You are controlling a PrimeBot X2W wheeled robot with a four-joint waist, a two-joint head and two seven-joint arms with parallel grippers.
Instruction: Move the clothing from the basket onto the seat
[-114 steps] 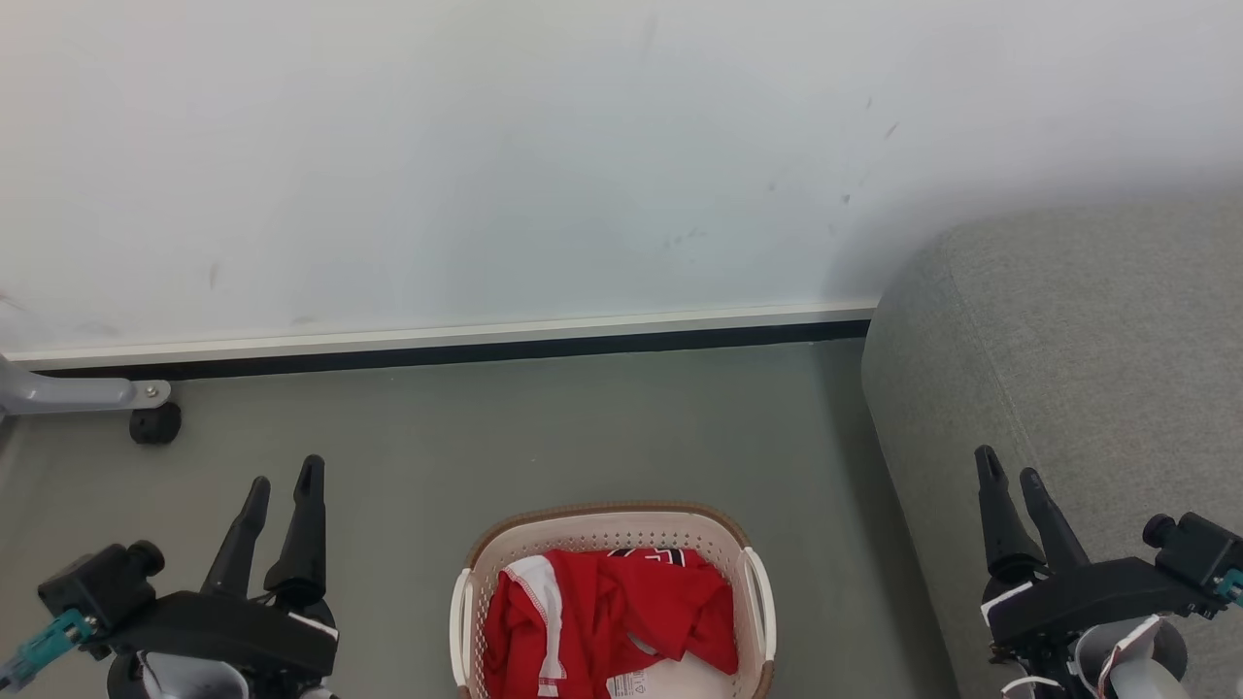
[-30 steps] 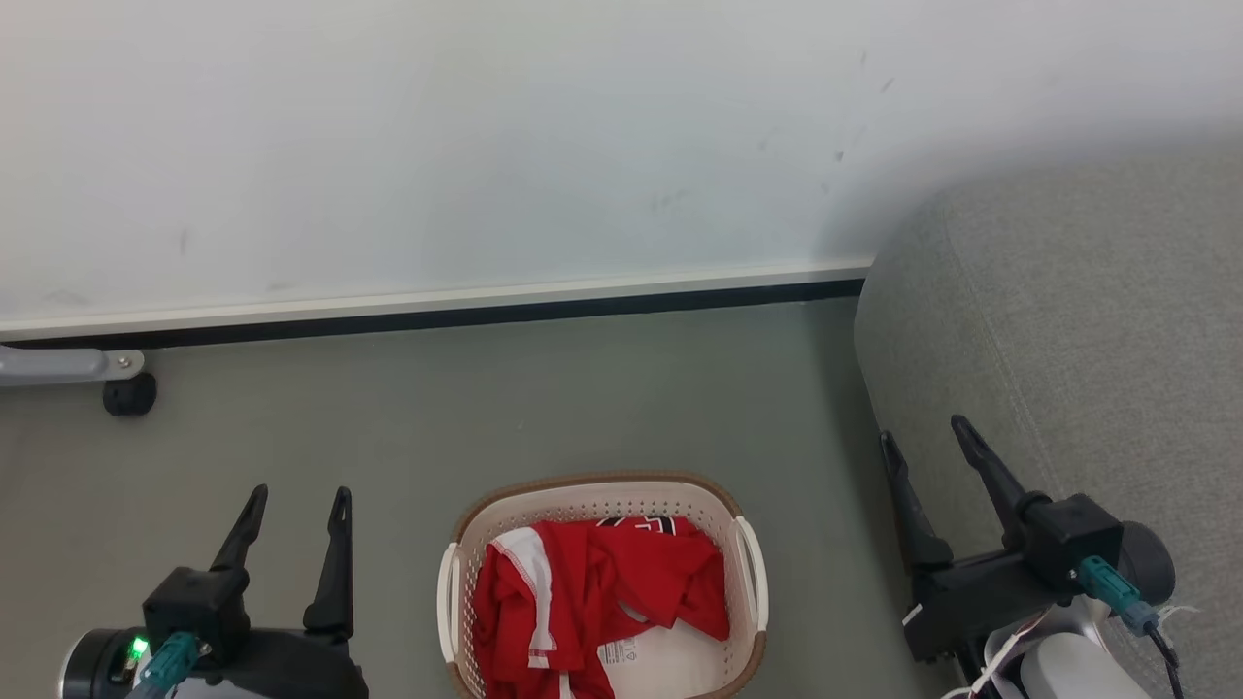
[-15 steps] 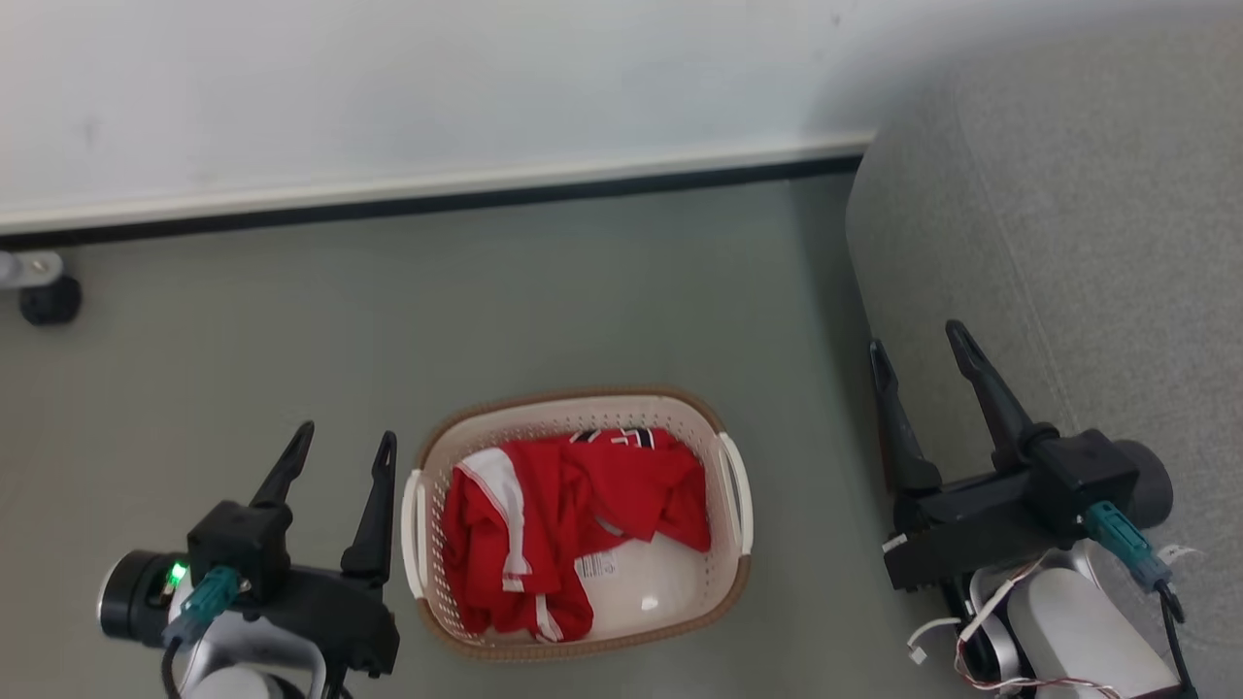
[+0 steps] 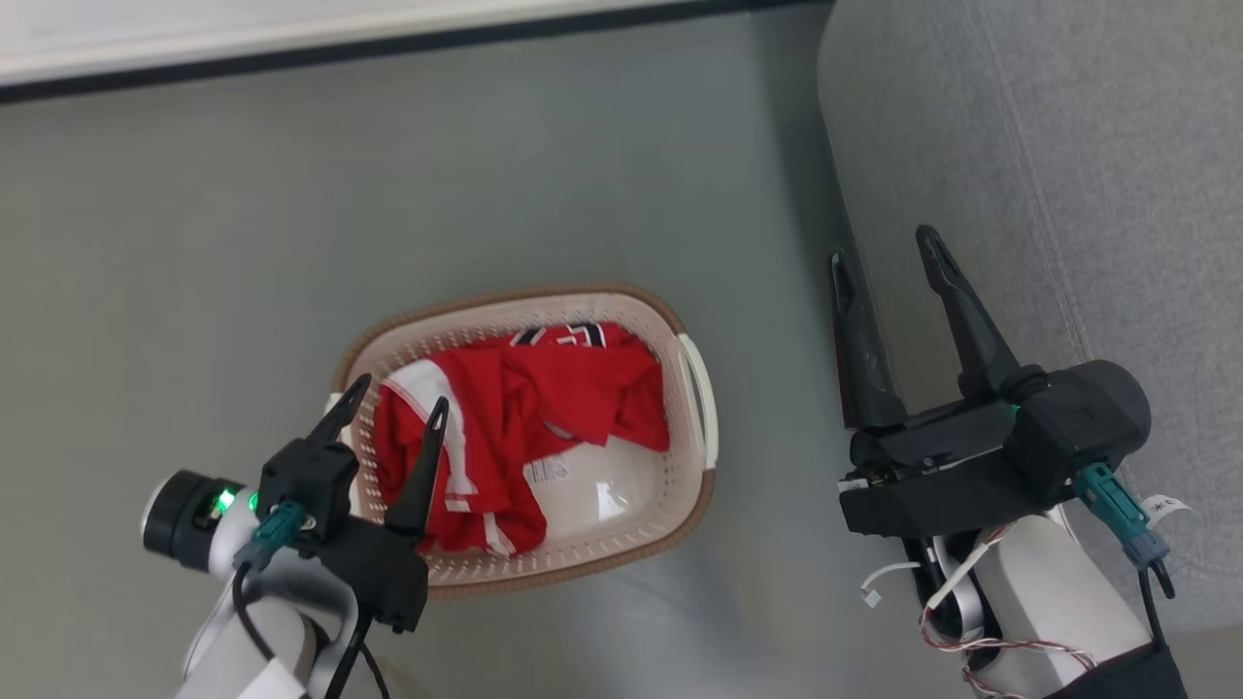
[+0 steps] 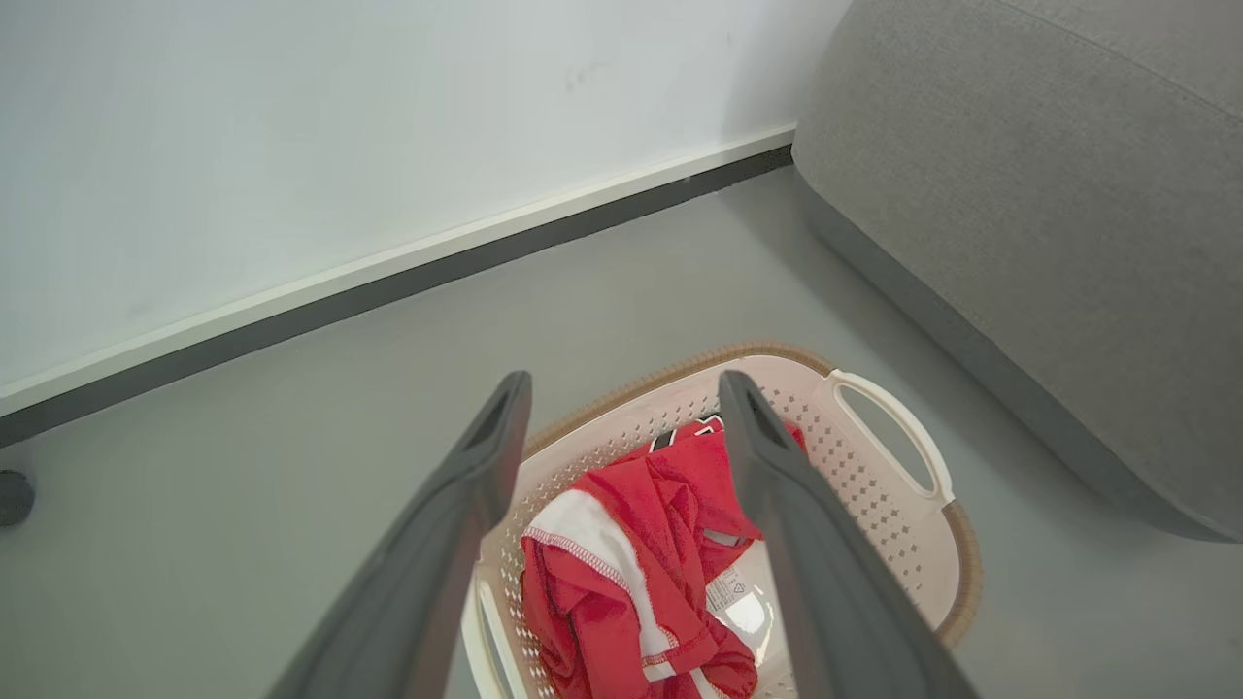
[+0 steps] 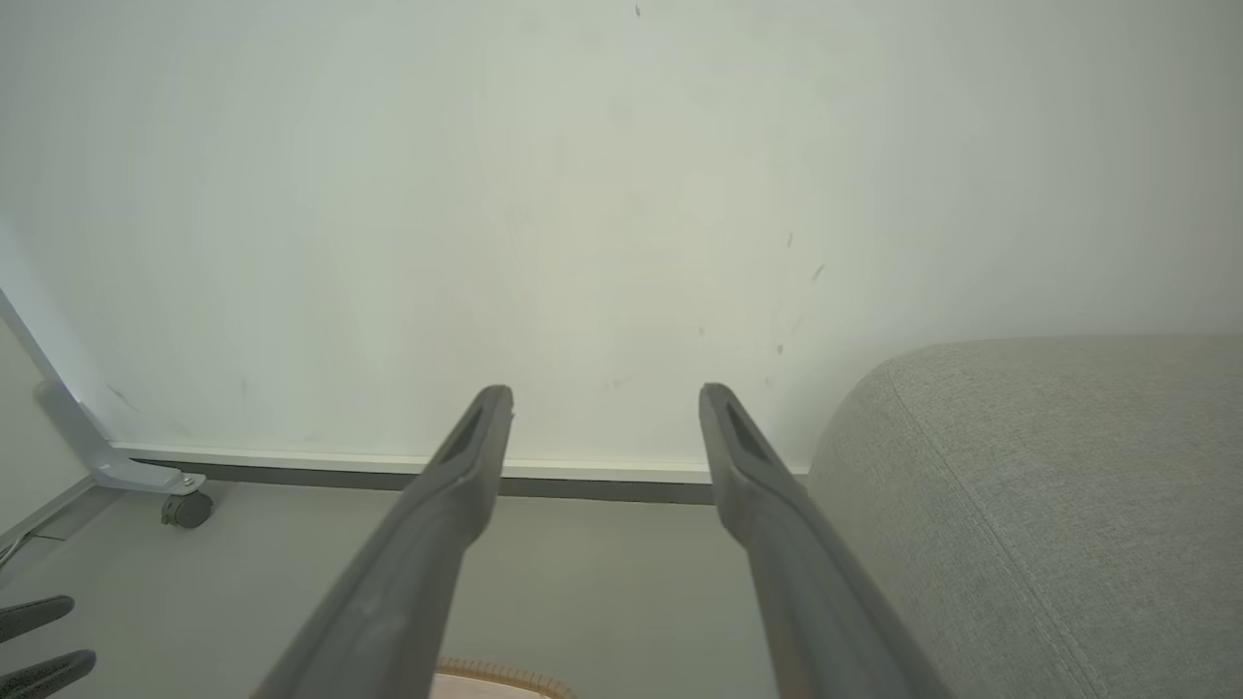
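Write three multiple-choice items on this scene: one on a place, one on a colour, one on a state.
1. Where does the bright red jersey clothing lie?
A) on a sofa
B) inside the cream perforated plastic basket
C) on the floor

2. What colour is the basket's woven-look rim?
A) brown
B) blue
C) black

3. How does the left claw stand?
A) shut on the clothing
B) open and empty
C) shut and empty

Answers:
1 B: the red fabric is heaped within the basket's walls.
2 A: the band round the top shows brown.
3 B: its jaws stand apart with nothing between them.
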